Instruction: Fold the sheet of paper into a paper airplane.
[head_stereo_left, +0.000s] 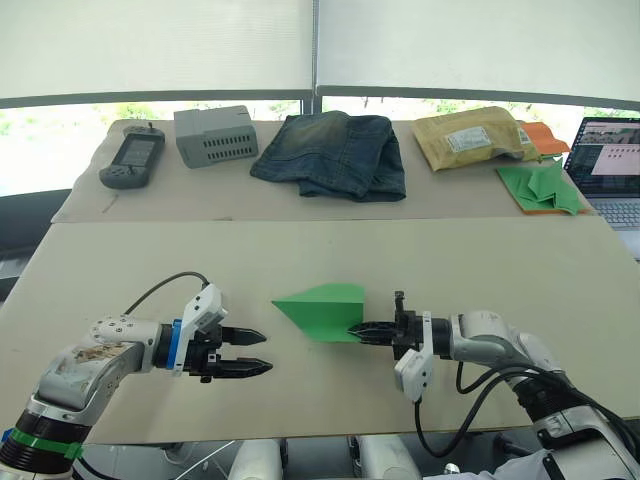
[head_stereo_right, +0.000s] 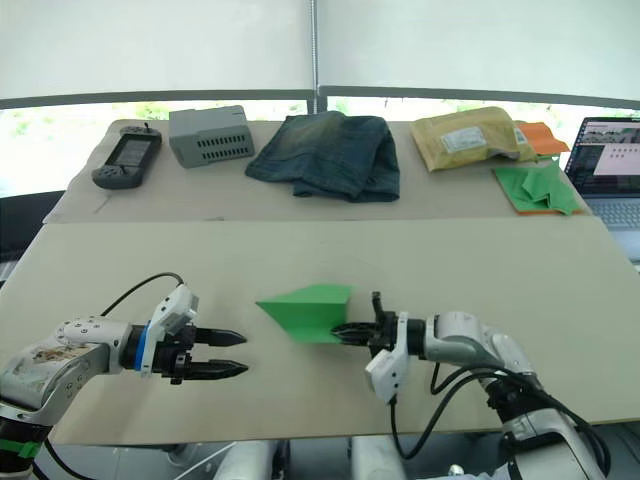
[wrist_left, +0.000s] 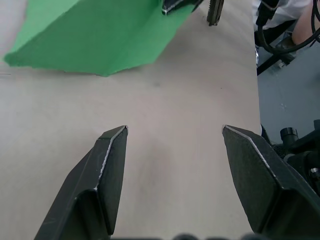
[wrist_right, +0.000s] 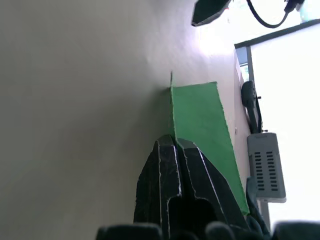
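Note:
The sheet of paper (head_stereo_left: 322, 310) is bright green and folded into a pointed wedge in the middle of the near table, its tip toward my left. One flap stands up off the surface. My right gripper (head_stereo_left: 360, 330) is shut on the wedge's right edge, and the right wrist view shows the paper (wrist_right: 200, 120) pinched between the black fingers (wrist_right: 172, 175). My left gripper (head_stereo_left: 262, 352) is open a short way left of the tip, empty. In the left wrist view the paper (wrist_left: 100, 37) lies beyond its spread fingers (wrist_left: 112, 165).
On the far table lie a handheld device (head_stereo_left: 132, 159), a grey box (head_stereo_left: 216, 135), folded jeans (head_stereo_left: 335, 152), a yellow padded envelope (head_stereo_left: 470, 137) and a pile of green paper shapes on an orange sheet (head_stereo_left: 542, 186). A laptop (head_stereo_left: 610, 170) stands at the far right.

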